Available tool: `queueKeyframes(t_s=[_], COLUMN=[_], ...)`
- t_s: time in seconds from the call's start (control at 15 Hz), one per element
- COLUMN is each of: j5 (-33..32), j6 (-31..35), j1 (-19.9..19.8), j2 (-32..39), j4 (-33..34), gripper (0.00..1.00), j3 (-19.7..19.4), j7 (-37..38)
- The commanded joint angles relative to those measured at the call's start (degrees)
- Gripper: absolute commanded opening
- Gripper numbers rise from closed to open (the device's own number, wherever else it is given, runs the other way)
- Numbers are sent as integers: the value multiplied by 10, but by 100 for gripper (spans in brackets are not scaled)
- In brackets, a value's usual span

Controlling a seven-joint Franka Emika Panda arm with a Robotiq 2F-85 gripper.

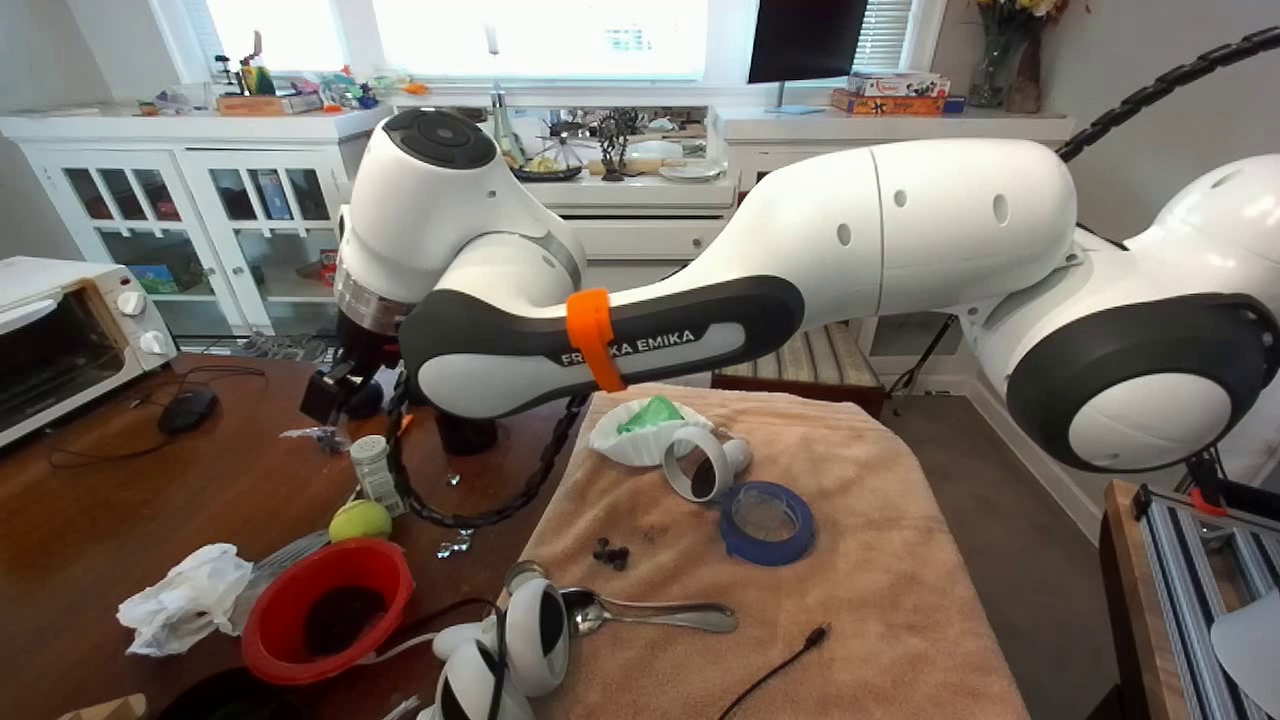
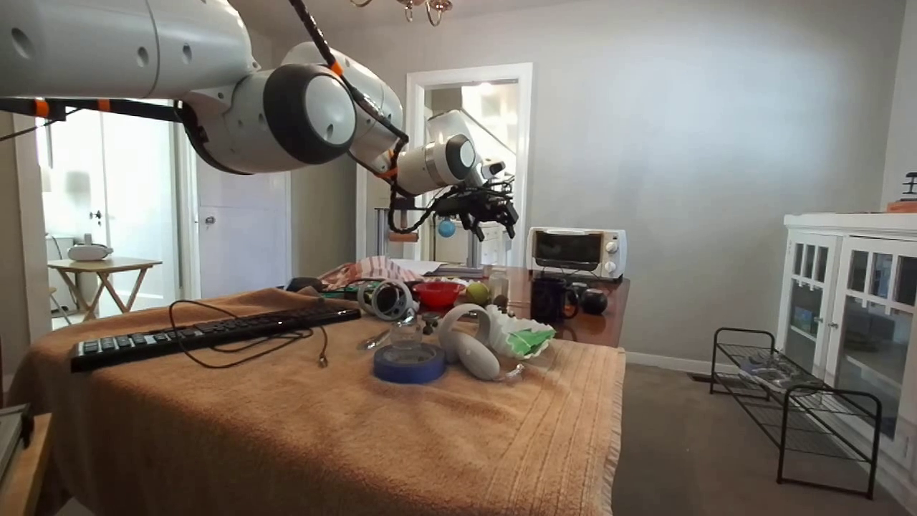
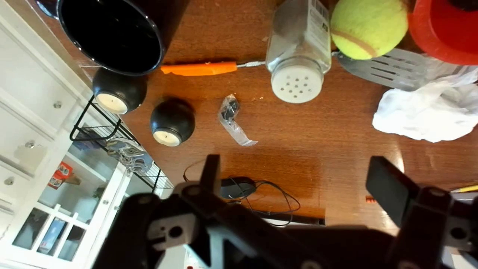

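The clear plastic wrapper (image 3: 237,130), with a small dark object (image 3: 230,109) in one end, lies on the brown wooden table (image 3: 283,149); the gripper (image 3: 297,177) hangs above the tabletop, well off its surface, with its jaws spread wide and nothing grasped between them; in the wrist view the wrapper rests between a round black vessel (image 3: 175,116) with a cream top and a glass shaker (image 3: 295,80) with a perforated white cap; a second vessel (image 3: 121,86) of the same kind stands just beside a dark mug (image 3: 112,37); an orange handle (image 3: 205,69) lies between mug and shaker; a tennis ball (image 3: 368,26) sits just beside the shaker, next to a red bowl (image 3: 420,33); a slotted metal blade (image 3: 392,71) and a crumpled white wad (image 3: 425,112) lie near them; a corded black mouse (image 3: 238,187) shows partly behind the gripper; in an exterior view a tan towel (image 2: 344,430) bears a black keyboard (image 2: 215,334), a roll of blue tape (image 2: 408,365) and a white controller (image 2: 476,357) with a ring; just beside that controller is a white scalloped dish (image 2: 501,332) with a green piece (image 2: 531,342) in it; a white toaster oven (image 2: 577,249) stands farther back, and a white cabinet (image 2: 874,337) with glazed doors stands well apart from the table.
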Motion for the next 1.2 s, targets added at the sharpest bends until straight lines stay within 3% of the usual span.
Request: queueKeyframes(t_s=[0.0, 0.13, 0.67, 1.13], j5=[22, 41, 70, 102], j6=[-19, -45, -96, -120], j1=[-5, -14, -27, -53], j2=[6, 27, 36, 54], j4=[-11, 16, 10, 9], gripper=[100, 100, 100, 100], j3=[4, 16, 29, 85], j7=[35, 46, 72, -52])
